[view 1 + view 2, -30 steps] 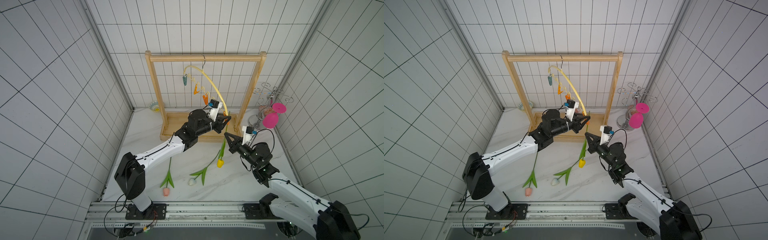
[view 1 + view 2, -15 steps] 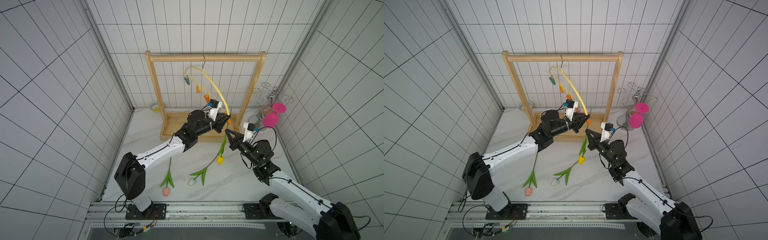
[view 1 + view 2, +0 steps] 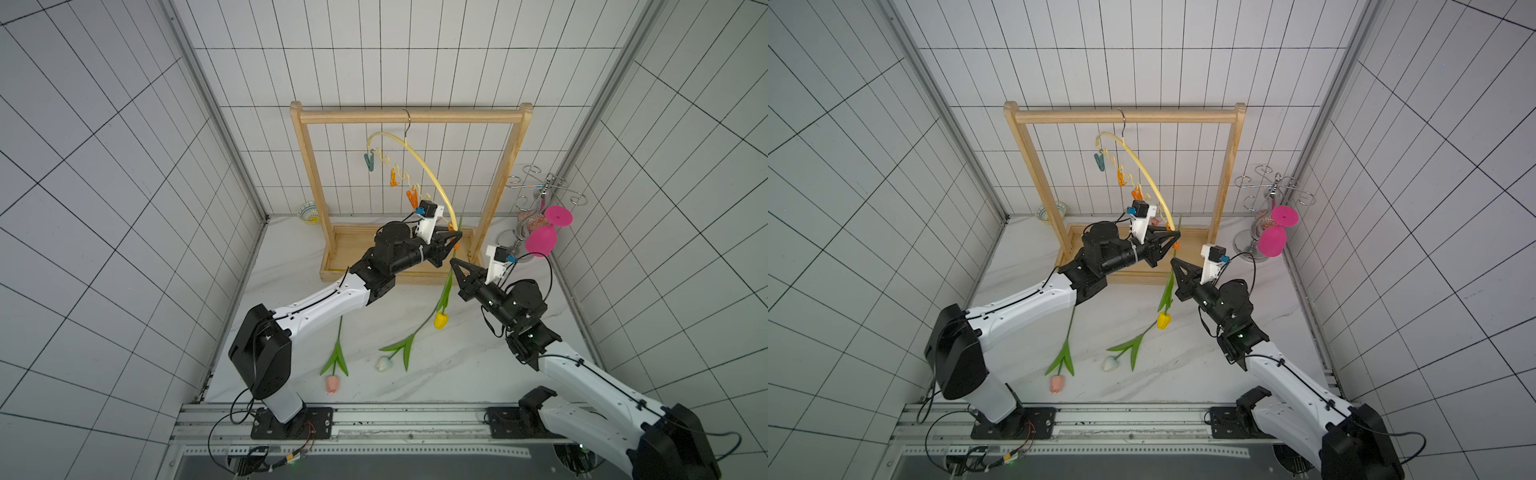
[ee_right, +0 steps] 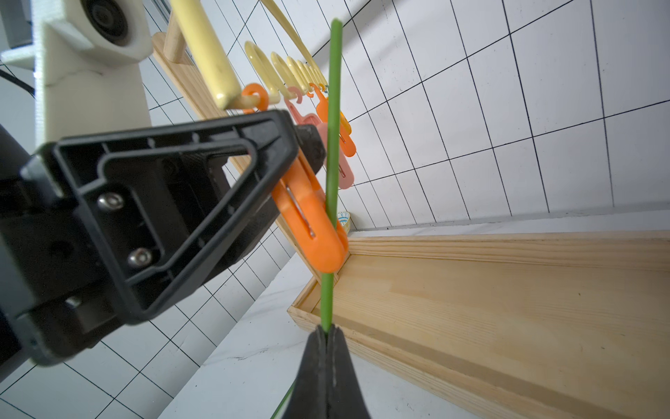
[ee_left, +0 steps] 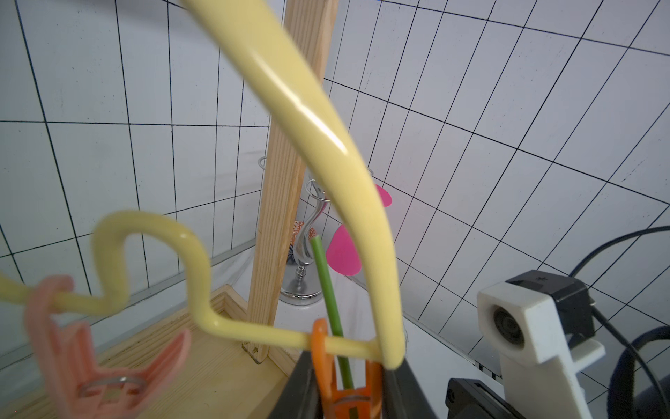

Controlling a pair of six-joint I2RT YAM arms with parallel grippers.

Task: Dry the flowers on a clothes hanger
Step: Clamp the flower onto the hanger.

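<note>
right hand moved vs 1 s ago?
Yes, slightly. The right hand, shut on the yellow tulip, has crept up-image, farther across the wooden rack base toward the orange clip.

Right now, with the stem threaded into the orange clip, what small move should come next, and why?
Probably ease the left end effector open so the orange clip shuts on the yellow tulip's stem. The stem already sits between the clip's tips, and the right end effector pinches it just below, steadying it.
</note>
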